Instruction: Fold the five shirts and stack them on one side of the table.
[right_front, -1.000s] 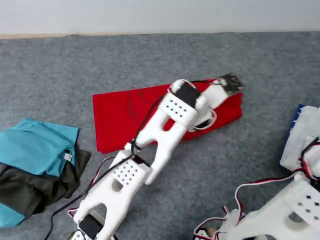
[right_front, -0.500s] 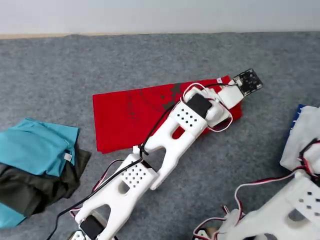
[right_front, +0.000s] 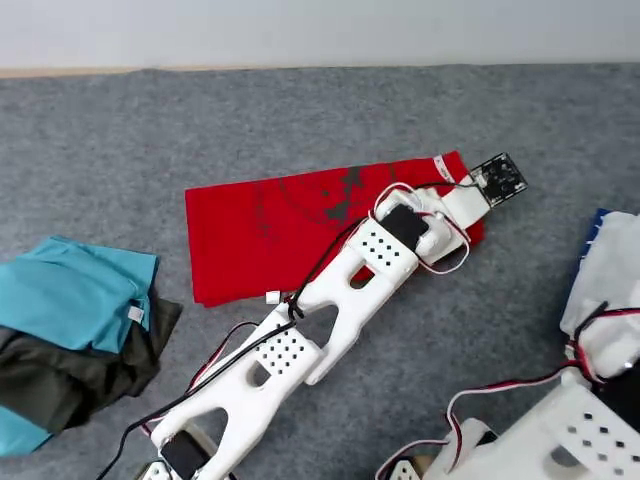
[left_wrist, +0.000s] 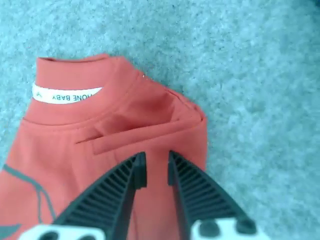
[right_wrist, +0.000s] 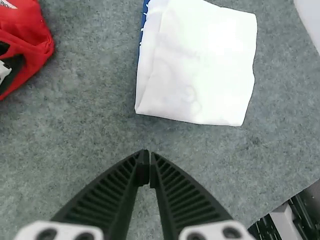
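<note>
Grey felt table (right_front: 520, 110), seen from above: my left arm (right_front: 340, 290) stretches across the folded red shirt (right_front: 250, 235) at centre, with a teal shirt (right_front: 70, 295) and a dark shirt (right_front: 60, 380) heaped at one edge. Left wrist: my left gripper (left_wrist: 156, 172) hangs slightly parted above the red shirt's collar end. Right wrist: my right gripper (right_wrist: 146, 172), tips together, hangs over felt near a folded white shirt (right_wrist: 197, 65).

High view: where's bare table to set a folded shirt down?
Widest: the far strip between the red shirt and the back edge. Also the gap between its collar end and the white shirt. Crowded: the teal and dark pile at one side, the left arm and right arm along the near edge.
</note>
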